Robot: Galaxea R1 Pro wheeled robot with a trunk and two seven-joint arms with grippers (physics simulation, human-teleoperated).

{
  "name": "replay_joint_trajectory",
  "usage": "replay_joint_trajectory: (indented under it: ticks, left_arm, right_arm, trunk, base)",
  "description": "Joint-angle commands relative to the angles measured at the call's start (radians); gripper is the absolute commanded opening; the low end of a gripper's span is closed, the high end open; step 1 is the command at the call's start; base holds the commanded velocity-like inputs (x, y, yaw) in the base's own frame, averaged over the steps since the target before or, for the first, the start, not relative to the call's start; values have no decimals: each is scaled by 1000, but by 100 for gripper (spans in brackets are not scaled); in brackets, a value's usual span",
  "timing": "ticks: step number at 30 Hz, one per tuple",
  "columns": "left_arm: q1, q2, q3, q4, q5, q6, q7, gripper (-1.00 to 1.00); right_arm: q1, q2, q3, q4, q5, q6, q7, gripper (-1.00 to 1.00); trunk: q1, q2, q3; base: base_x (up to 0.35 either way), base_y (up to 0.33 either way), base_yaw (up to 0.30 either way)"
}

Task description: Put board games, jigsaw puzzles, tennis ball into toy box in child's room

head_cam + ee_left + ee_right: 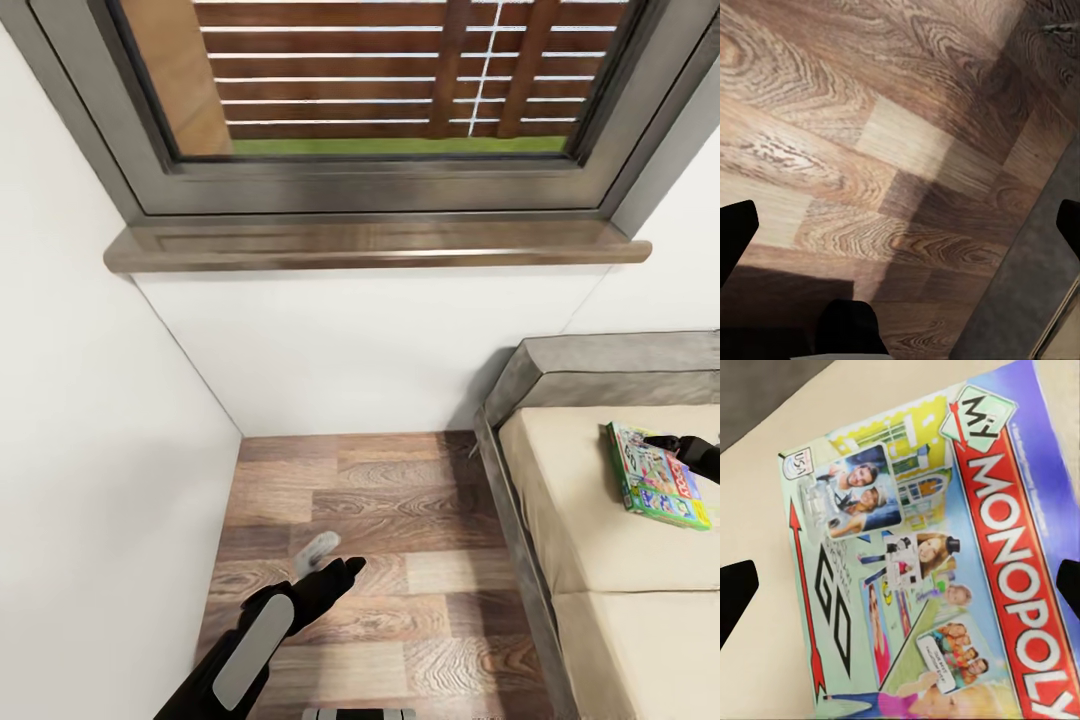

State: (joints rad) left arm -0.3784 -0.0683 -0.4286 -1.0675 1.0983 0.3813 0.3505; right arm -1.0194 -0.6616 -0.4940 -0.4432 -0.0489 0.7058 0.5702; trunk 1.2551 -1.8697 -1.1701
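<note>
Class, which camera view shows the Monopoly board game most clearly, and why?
The right wrist view: the Monopoly board game is seen close up, its lid lettering readable. The head view shows it small, lying on the bed at the picture's right edge. The left wrist view looks at wooden floor.

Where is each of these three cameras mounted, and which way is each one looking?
Head view: on the robot's head, looking forward and down at a grey-framed window, wood-plank floor and beige-cushioned bed; the black left gripper shows.
Left wrist view: on the left arm, looking down at the floor; dark fingertips at the edges.
Right wrist view: on the right arm, looking down at the white-green printed Monopoly box; dark fingertips at the edges.
Shared: head and right wrist views both show the Monopoly box on the bed.
</note>
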Motion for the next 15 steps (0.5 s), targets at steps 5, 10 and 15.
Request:
replay_joint_trajectory:
  ticks: [5, 10, 15]
  left_arm:
    - [0, 0, -1, -2, 10, 1, 9, 100]
    - [0, 0, -1, -2, 9, 1, 9, 100]
    - [0, 0, -1, -2, 9, 1, 8, 100]
  right_arm:
    - [-1, 0, -4, -1, -5, 8, -1, 100]
    - [-1, -1, -4, -1, -5, 8, -1, 100]
    - [-1, -1, -4, -1, -5, 8, -1, 100]
  trunk:
    - [0, 0, 1]
    - [0, 0, 2]
    - [0, 0, 4]
  base:
    - [0, 0, -213]
    - [0, 0, -246]
    - [0, 0, -263]
